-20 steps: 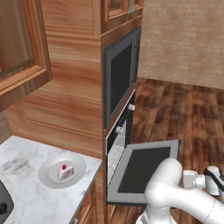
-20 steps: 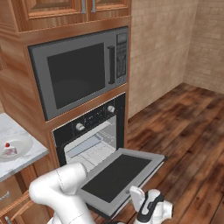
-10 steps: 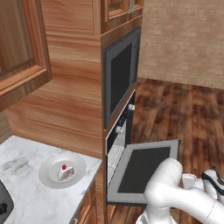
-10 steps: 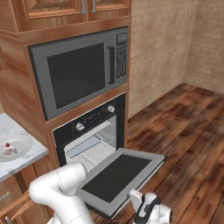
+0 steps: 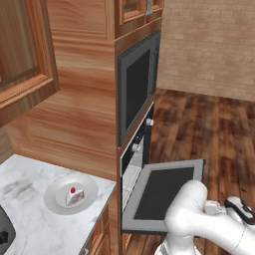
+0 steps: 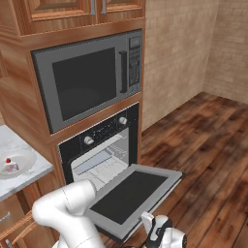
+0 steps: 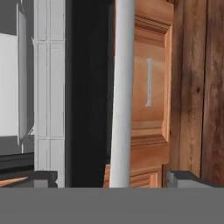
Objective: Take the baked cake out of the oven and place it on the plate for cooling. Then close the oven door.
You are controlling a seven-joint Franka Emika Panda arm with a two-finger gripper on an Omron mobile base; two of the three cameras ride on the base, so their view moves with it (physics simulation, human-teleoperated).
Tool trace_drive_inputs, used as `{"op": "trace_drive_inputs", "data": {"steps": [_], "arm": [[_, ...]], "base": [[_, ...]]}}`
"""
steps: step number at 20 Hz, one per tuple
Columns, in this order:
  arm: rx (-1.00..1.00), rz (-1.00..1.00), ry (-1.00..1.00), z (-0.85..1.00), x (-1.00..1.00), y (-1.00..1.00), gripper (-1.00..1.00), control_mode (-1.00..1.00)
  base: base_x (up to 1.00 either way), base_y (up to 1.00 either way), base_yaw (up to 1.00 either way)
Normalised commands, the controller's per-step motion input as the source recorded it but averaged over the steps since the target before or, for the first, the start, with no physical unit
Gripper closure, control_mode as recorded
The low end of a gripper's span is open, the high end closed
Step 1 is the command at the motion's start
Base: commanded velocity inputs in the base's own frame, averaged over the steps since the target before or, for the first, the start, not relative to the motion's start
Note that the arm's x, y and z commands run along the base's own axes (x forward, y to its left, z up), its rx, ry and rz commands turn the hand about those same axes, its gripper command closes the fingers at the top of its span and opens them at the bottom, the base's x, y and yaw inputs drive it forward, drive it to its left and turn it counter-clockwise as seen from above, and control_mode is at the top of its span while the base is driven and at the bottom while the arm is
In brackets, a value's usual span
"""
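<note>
Gripper: (image 6: 157,231) low in front of the open oven door's front edge, jaws spread wide, nothing between them. In the right base view it has dropped lower and closer to the door edge than a second ago; the jaws opened slightly over that second and now sit at full spread.
Handle: hand view shows the silver bar handle (image 7: 122,94) running straight up the frame between the two finger tips, close in. No contact visible yet.
Oven door: (image 5: 164,191) hangs open, roughly horizontal, dark inner panel facing up. No shift from the earlier frames.
Oven: (image 6: 104,155) cavity open, rack visible inside, no cake seen in it.
Baked cake: (image 5: 74,195) sits about mid-plate, berry up. Unchanged across the last second.
Plate: (image 5: 57,201) on the marble counter (image 5: 25,214), near its edge nearest the oven cabinet.
Microwave: (image 6: 92,77) above the oven, shut, not involved.
Meaning: judged from the layout, the transfer step is done; the close-door step is what remains. The change reads as lining up on the handle.
Next: likely close on the bar or get under it, then swing the door up.
Risk: bar is smooth and round; an off-centre grip could slip as the door rotates.
</note>
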Motion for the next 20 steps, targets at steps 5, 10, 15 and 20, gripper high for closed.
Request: {"op": "trace_drive_inputs", "data": {"steps": [5, 10, 15, 20], "arm": [[0.14, 0.08, 0.00, -0.44, 0.20, -0.21, -1.00, -1.00], [0.18, 0.12, 0.00, -0.49, 0.30, -0.06, -1.00, -1.00], [0.27, 0.20, 0.00, -0.48, 0.44, 0.01, -1.00, -1.00], [0.32, 0.25, 0.00, -0.41, 0.45, 0.15, -1.00, -1.00]], "base": [[0.00, 0.00, 0.00], [0.00, 0.00, 0.00], [0.00, 0.00, 0.00], [0.00, 0.00, 0.00]]}}
